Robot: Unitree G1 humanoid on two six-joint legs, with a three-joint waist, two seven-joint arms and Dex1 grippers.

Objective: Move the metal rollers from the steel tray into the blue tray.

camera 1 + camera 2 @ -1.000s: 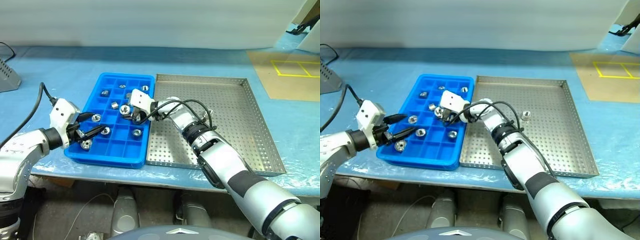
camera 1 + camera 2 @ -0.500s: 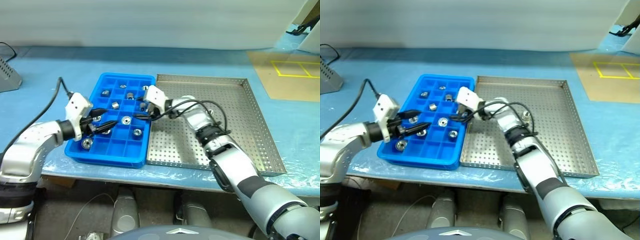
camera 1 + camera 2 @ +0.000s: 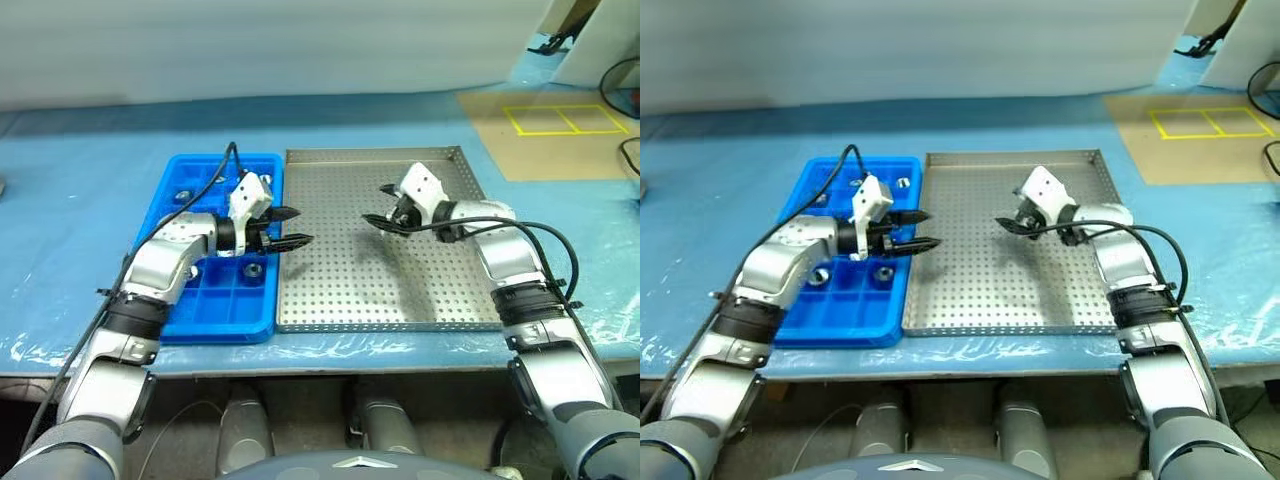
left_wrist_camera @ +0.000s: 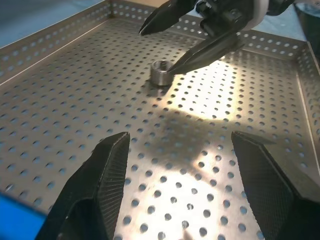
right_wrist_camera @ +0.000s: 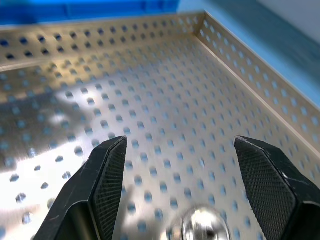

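We see the right gripper [image 3: 383, 205] over the far right part of the steel tray [image 3: 340, 300], one roller [image 4: 160, 73] on the floor just beneath its fingertips. Across the tray to its left, the left gripper [image 3: 294, 227] hangs over the left edge, with the blue tray [image 3: 215, 318] and its rollers [image 3: 253, 271] beneath its arm

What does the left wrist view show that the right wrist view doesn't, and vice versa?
Left wrist: the right gripper from outside, open, one finger beside the whole roller. Right wrist: the blue tray beyond the steel tray rim, with the roller cropped at the frame's edge. Both: the perforated floor and that one roller.
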